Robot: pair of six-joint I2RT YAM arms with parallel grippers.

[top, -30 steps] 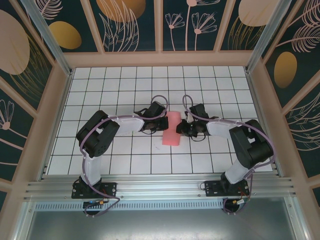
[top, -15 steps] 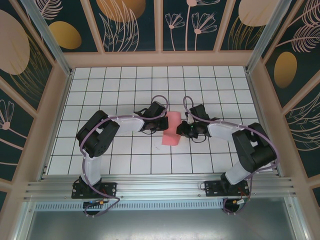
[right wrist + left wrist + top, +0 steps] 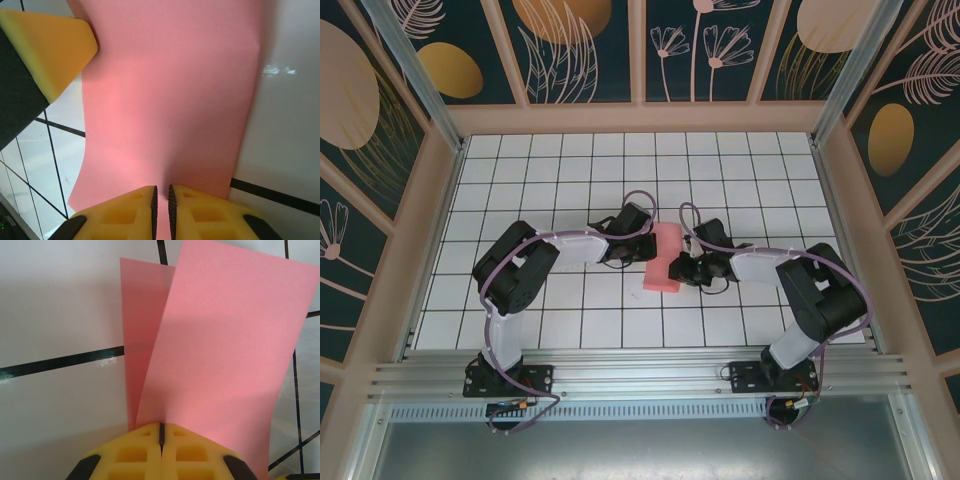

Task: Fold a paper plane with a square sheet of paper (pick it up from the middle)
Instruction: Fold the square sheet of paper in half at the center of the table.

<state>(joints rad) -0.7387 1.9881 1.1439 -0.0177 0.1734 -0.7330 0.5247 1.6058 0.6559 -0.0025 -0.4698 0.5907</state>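
Right arm (image 3: 765, 265) lower now, pincer (image 3: 161, 191) on paper (image 3: 170, 100)

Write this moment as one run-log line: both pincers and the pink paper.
left pincer: shut on square sheet of paper | right pincer: partly open at opposite side | sheet: two layers showing

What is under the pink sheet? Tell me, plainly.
The white gridded table lies under the square sheet of paper; in the left wrist view a second pink layer sits behind the front one. The tiles directly beneath are covered.
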